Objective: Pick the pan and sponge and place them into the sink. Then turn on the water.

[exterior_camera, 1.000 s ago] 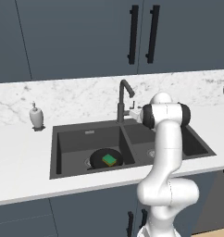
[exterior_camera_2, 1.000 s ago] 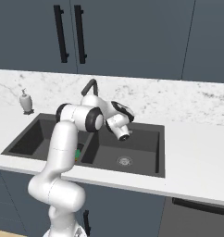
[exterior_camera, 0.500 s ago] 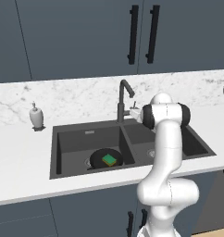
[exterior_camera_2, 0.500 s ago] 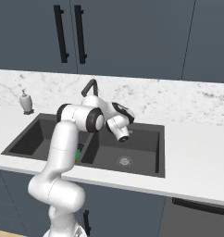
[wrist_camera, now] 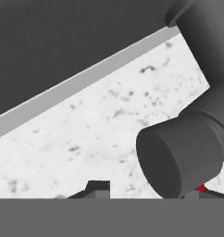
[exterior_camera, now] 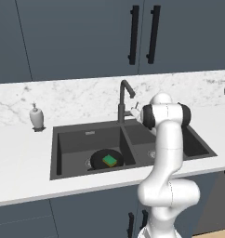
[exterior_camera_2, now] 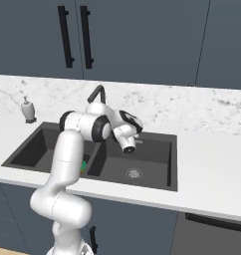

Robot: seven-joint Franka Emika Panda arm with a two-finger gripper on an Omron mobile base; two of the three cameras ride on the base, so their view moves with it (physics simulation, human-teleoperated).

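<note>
We start close in, with the sink (exterior_camera: 55,153). The pan (exterior_camera: 98,158) lies flat in the left bowl. The sponge (exterior_camera: 109,161) sits on top of the pan, green side up. Both are at about 7 o'clock from the tap (exterior_camera: 122,100). They lie just where they lay a second ago, so we think that part of the job is done. No water runs yet.

A little farther back is the gripper (wrist_camera: 147,190), at about 3 o'clock from the tap in the left base view. In the last second it has crept a tiny bit closer to the tap. The rest of the arm has hardly moved.

In the hand view, the round end of the tap's lever (wrist_camera: 178,157) sits between the two finger tips. It is right by the tip at 5 o'clock. There is a gap on the other side, by the tip at 7 o'clock. The jaws stand part way open around the lever. We cannot tell if they squeeze it yet.

So we think the last step is starting: push or turn the lever to get the water going. The grip sits near the lever's end, so it could slip off.

Farther back, the soap bottle (exterior_camera: 36,117) stands on the white counter (exterior_camera: 21,162), at 9 o'clock from the tap, well apart from the gripper.
</note>
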